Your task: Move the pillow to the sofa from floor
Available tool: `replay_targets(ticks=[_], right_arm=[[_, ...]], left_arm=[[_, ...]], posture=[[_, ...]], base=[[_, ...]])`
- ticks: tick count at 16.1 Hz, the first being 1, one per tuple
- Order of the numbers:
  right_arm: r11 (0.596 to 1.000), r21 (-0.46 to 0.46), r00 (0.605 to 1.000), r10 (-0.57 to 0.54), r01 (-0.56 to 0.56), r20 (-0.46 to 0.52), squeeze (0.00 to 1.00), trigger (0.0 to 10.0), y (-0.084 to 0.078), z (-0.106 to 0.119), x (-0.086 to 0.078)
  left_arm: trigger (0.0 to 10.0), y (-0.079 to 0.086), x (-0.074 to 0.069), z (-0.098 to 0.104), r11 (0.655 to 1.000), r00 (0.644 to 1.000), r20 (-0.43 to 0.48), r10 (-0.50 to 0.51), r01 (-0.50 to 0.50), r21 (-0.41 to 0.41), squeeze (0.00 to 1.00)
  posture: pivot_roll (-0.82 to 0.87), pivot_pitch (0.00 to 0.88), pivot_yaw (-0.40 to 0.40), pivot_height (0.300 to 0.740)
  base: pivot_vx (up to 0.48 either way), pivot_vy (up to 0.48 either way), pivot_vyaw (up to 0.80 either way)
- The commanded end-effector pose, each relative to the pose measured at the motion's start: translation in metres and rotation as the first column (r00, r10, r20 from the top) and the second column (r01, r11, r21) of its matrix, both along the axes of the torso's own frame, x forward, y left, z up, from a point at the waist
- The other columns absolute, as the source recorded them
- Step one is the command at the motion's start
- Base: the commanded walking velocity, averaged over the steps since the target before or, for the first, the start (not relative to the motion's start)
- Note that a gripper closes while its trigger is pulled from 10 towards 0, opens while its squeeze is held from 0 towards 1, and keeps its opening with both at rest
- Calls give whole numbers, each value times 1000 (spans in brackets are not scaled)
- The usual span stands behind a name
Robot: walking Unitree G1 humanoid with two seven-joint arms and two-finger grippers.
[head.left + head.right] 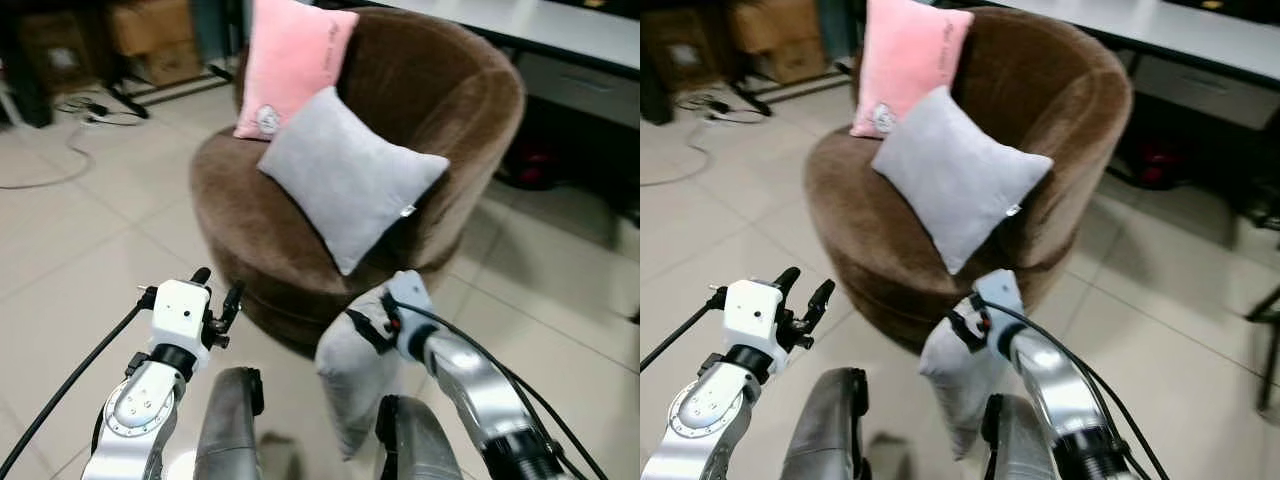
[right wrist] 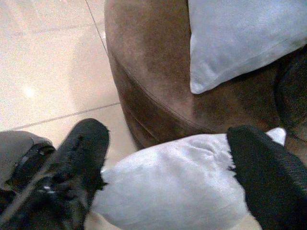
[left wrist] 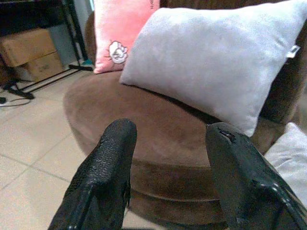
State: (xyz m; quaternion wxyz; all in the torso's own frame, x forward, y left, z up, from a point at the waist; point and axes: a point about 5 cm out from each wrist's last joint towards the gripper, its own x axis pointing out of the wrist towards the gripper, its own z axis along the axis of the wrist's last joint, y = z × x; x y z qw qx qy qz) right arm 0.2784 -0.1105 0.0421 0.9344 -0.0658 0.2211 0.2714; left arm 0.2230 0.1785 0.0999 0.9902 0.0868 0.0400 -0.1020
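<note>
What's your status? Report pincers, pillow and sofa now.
Right pincer open around grey pillow, standing on floor before brown sofa. Left pincer open, empty. Second grey pillow and pink pillow already on seat.

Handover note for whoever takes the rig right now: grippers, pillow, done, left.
Right gripper: open around the grey pillow, which stands on the floor just in front of the brown sofa.
Left gripper: open, holding nothing, aimed at the sofa seat.
On the sofa already: a second grey cushion and a pink cushion leaning on the backrest.
Done: right gripper brought to the pillow.
Left: grip the pillow, lift it over the seat edge, release.
</note>
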Motion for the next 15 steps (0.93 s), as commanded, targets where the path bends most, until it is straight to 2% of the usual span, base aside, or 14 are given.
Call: replay_targets(ticks=[1, 4, 6, 8, 10, 12, 13, 14, 15], right_arm=[[1000, -18, 1000, 17, -17, -3, 1000, 10000, 1, -3, 1], [982, -95, 987, 160, -161, -16, 1000, 10000, 34, -17, 12], [955, -178, 970, 243, -239, 5, 1000, 10000, 44, -21, 12], [871, -318, 916, 401, -375, 19, 1000, 10000, 59, -26, 10], [832, -368, 891, 454, -416, 19, 1000, 10000, 66, -29, 10], [810, -391, 878, 478, -437, 8, 1000, 10000, 72, -33, 6], [833, -364, 893, 450, -416, 10, 286, 10000, 76, -34, 5], [862, -327, 910, 415, -388, 15, 0, 10000, 79, -34, 5], [918, -244, 946, 324, -312, 12, 0, 10000, 77, -33, 8]], left_arm=[[10000, -1, 2, 3, 1000, 1000, 5, -4, 4, -8, 31], [10000, 13, 3, 4, 999, 999, -18, 40, -41, -10, 31], [10000, 19, -2, 0, 998, 997, -49, 61, -61, 5, 35], [10000, 29, -20, 0, 996, 993, -81, 88, -87, 12, 35], [10000, 32, -32, 0, 996, 991, -104, 89, -87, 21, 35], [10000, 35, -45, 3, 996, 989, -123, 84, -82, 26, 35], [10000, 36, -48, 7, 997, 989, -125, 77, -74, 29, 39], [10000, 36, -50, 10, 997, 990, -124, 71, -68, 31, 35], [10000, 34, -50, 12, 998, 991, -116, 63, -60, 34, 35]], posture=[[136, 0, -77, 566], [170, 0, -114, 566], [182, 13, -126, 566], [202, 53, -144, 566], [216, 78, -150, 566], [237, 118, -148, 566], [241, 130, -144, 566], [240, 137, -139, 566], [236, 146, -131, 566]], base=[[0, 0, 0], [0, 0, 0], [0, 0, 0], [0, 0, 0], [0, 0, 0], [0, 0, 0], [0, 0, 0], [0, 0, 0], [0, 0, 0]])
